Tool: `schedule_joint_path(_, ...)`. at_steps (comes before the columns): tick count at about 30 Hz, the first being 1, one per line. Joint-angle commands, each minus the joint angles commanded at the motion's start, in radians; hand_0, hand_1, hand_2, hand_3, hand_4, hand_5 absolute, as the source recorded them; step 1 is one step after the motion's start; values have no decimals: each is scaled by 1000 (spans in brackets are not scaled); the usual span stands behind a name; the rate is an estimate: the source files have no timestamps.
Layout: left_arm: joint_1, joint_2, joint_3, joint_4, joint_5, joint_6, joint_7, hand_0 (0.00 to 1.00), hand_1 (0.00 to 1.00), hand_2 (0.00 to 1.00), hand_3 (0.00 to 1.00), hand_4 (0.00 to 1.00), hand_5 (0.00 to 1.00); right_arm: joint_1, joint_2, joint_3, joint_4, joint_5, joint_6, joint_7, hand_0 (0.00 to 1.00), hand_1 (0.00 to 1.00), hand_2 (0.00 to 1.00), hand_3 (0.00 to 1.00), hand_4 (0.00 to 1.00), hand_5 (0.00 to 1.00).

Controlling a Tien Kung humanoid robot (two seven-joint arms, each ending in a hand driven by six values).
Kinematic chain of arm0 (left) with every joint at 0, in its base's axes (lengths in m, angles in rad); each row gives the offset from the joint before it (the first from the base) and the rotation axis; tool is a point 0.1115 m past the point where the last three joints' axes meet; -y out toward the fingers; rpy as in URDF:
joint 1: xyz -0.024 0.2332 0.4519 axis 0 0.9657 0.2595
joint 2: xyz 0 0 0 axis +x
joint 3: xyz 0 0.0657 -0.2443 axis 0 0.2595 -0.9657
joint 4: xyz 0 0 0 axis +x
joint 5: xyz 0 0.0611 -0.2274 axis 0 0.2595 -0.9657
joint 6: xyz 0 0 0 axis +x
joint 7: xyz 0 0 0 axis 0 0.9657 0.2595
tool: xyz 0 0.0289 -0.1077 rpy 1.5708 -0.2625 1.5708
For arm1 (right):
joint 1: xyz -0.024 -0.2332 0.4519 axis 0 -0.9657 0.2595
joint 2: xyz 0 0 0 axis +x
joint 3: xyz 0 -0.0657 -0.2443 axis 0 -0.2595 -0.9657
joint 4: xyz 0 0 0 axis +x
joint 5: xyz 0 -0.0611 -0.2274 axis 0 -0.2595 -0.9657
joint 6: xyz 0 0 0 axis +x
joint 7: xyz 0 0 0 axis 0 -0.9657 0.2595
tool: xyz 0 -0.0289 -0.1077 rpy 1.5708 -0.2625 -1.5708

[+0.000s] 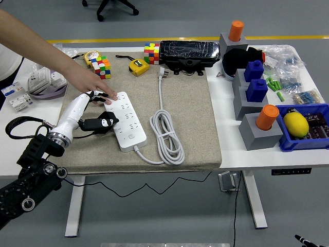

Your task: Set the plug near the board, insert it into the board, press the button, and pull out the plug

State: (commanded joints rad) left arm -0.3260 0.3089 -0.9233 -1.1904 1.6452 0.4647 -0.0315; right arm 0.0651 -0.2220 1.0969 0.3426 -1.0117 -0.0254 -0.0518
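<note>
A mat (190,123) is lying across the centre of the table (226,149), and the power strip (125,120) is resting on the mat's left part with its coiled cable (165,135) lying just to the right and the plug (162,73) sitting at the mat's upper edge. The robot's left hand (97,114) is sitting at the strip's left side, while a person's hand (92,85) is reaching in from the upper left of the frame, fingertips touching the strip's upper end. Two puzzle cubes (151,53) and a tape measure (138,67) are lying on the mat's upper part, and blocks (255,90) and a bin (303,128) are standing along the right of the frame.
</note>
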Motion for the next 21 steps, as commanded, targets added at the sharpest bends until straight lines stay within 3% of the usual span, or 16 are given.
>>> schedule_joint_path(7, 83, 38, 5, -86, 62, 51, 30, 754, 758, 732, 734, 978, 494, -1, 1, 0, 0, -3, 0, 0, 650, 647, 640, 566, 987, 555)
schedule_joint_path(8, 91, 41, 4, -92, 65, 50, 36, 770, 783, 746, 751, 929, 496, -2, 2, 0, 0, -3, 0, 0, 651, 647, 641, 567, 987, 556)
schedule_joint_path(14, 131, 53, 6, -120, 69, 14, 56, 768, 784, 742, 748, 911, 503, -2, 2, 2, 1, -5, 0, 0, 652, 647, 641, 567, 987, 556)
schedule_joint_path(21, 122, 49, 25, -126, 72, -29, 70, 767, 784, 744, 743, 904, 502, 0, 1, 5, 5, -6, -1, 0, 651, 647, 640, 567, 987, 555)
